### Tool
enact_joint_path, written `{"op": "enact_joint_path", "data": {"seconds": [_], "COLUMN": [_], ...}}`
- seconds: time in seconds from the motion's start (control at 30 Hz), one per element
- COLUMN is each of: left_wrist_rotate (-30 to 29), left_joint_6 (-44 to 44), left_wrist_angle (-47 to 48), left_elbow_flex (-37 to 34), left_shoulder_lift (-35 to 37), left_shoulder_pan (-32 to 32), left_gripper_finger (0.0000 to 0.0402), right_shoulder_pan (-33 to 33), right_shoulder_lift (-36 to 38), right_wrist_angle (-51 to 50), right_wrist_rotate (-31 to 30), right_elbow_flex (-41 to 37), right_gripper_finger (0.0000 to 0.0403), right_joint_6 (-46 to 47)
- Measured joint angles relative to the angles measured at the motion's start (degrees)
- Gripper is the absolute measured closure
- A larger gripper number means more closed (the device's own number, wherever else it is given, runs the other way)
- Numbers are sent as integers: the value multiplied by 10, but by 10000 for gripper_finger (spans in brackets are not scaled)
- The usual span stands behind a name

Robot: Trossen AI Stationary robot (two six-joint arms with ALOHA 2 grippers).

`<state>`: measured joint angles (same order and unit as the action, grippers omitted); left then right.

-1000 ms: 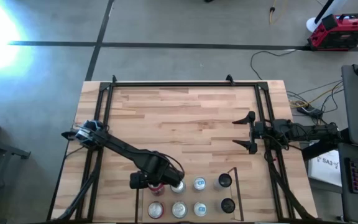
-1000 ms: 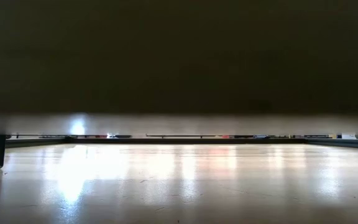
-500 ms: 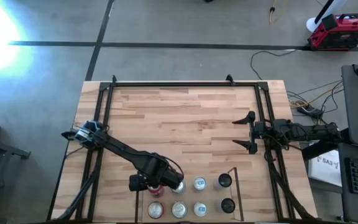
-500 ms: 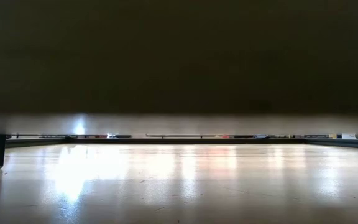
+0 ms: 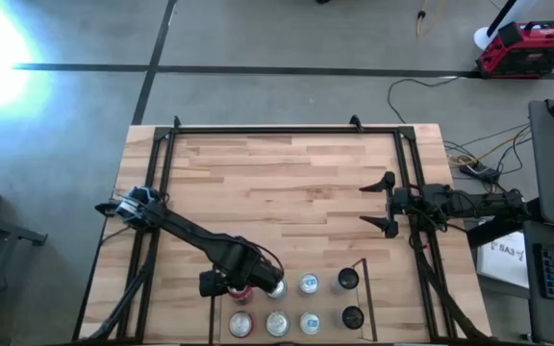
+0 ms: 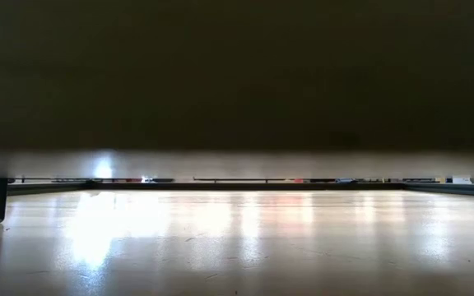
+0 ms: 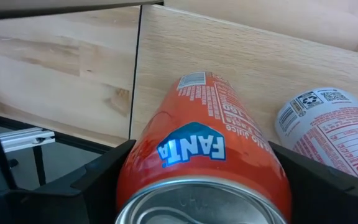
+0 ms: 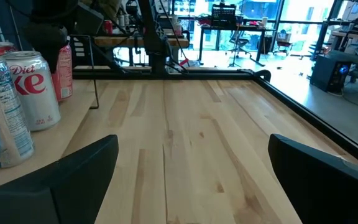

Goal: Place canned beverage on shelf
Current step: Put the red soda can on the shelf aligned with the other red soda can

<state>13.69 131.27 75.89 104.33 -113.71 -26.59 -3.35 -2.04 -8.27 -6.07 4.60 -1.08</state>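
Note:
My left gripper (image 5: 242, 283) is shut on an orange Fanta can (image 7: 207, 155) at the left end of the shelf (image 5: 258, 306), a small wood-floored bay near the table's near edge. The shelf's thin black left rail (image 7: 135, 68) runs just beside the can. Several other cans stand upright in the shelf in two rows, among them a silver can (image 5: 275, 286) and a red and white can (image 7: 328, 124) right next to the Fanta can. My right gripper (image 5: 381, 204) is open and empty at the table's right side; it also shows in the right wrist view (image 8: 191, 186). My left gripper pinches the Fanta can's round side wall near its top (image 7: 135, 168) between its two fingers, one finger on each side. The fingers come from above, pointing down along the can. The can stands upright below them; whether its base rests on the shelf floor I cannot tell.
A large black metal frame (image 5: 287, 129) runs round the tabletop. Bare wood (image 5: 287, 192) spreads between the two arms. Two dark cans (image 5: 346, 281) stand at the shelf's right end by its right rail (image 5: 367, 288). The low view shows only bare tabletop under a dark band.
My left gripper has held still with the Fanta can, which stays upright in its hold.

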Motion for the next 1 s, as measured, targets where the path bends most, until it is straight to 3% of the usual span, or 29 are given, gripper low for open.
{"op": "enact_joint_path", "data": {"seconds": [0.83,1.0], "left_wrist_rotate": [-7,-29], "left_joint_6": [23,19], "left_wrist_angle": [0,38], "left_elbow_flex": [0,30], "left_shoulder_lift": [0,1], "left_shoulder_pan": [0,3], "left_gripper_finger": [58,58], "right_shoulder_pan": [0,0], "right_shoulder_lift": [0,0], "right_wrist_angle": [0,0], "right_wrist_rotate": [0,0], "right_elbow_flex": [0,0], "right_gripper_finger": [3,3], "right_joint_6": [0,0]}}
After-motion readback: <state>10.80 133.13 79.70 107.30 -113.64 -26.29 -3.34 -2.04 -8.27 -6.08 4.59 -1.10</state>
